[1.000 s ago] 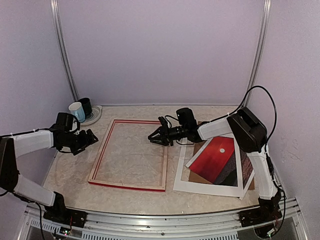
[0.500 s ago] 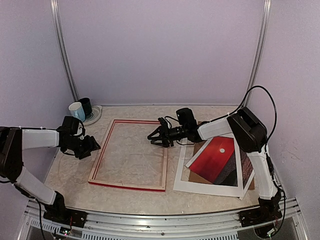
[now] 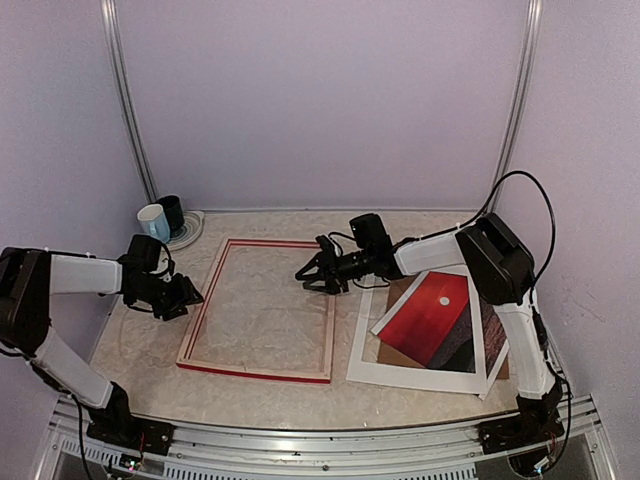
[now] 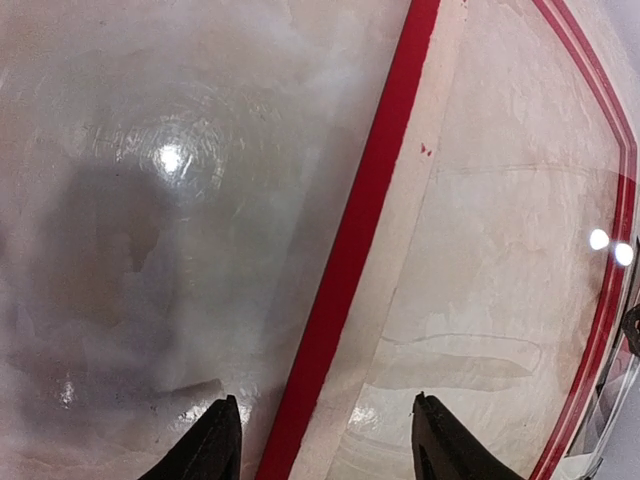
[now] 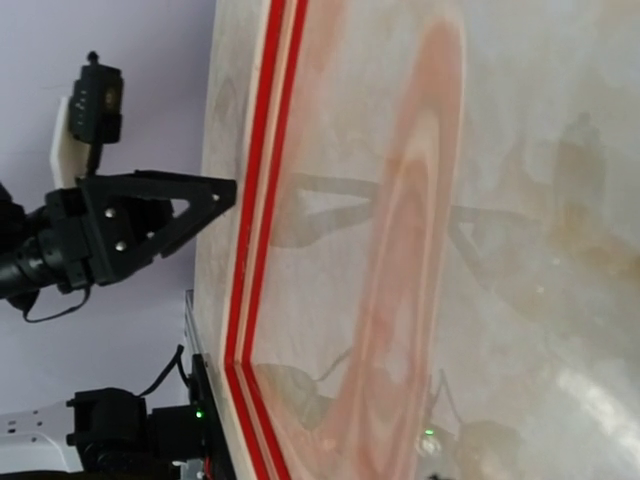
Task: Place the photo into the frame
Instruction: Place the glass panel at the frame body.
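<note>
Barely begun, judging by the layout. Flat on the pale marbled bench (image 3: 300,400), left of centre: the large rectangular picture frame with red front face and pale wood sides (image 3: 255,372), with only the bench surface showing through its opening. Well off to its right: the rectangular print of a red sunset sky with a small white sun (image 3: 428,325), lying askew under a white mat border (image 3: 400,375) and on a plain brown backing board (image 3: 392,352) (touched by neither arm). Left pincer (image 3: 185,295) low at the frame's left rail, fingers spread to either side of the red strip in the wrist view, pinching nothing. Right pincer (image 3: 303,274) over the frame's opening near its right rail, jaws parted as seen from above, likewise empty. Left to do, on this reading: picking up the print, carrying it across and seating it inside the frame, perhaps with mat and board as well. At the back left corner: a white-and-blue mug (image 3: 153,222) beside a dark mug (image 3: 172,212). No brand, label or legible writing anywhere.
</note>
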You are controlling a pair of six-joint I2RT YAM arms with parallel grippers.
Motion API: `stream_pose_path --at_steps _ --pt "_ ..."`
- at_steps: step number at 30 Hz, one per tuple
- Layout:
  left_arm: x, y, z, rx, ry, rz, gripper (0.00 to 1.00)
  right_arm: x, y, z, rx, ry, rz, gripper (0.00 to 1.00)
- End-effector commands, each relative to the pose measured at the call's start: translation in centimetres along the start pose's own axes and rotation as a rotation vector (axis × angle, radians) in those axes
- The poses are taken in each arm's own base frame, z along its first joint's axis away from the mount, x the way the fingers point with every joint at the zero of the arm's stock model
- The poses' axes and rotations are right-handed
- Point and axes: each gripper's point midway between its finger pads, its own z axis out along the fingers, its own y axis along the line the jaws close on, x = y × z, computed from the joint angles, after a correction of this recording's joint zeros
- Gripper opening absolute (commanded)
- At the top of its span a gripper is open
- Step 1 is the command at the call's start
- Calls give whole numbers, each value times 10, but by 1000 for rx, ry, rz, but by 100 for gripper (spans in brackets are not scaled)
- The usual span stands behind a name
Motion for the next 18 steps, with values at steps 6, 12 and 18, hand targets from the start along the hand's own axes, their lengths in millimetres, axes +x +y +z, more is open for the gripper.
stream_pose_path --at_steps 6,12,18 --pt "4 -6 7 22 20 15 54 -7 33 -1 -130 -5 -73 41" --pt "7 -5 9 16 28 18 51 -6 38 1 -184 8 -61 29" --pt "9 -5 10 10 33 16 45 -2 34 2 -196 32 -33 17"
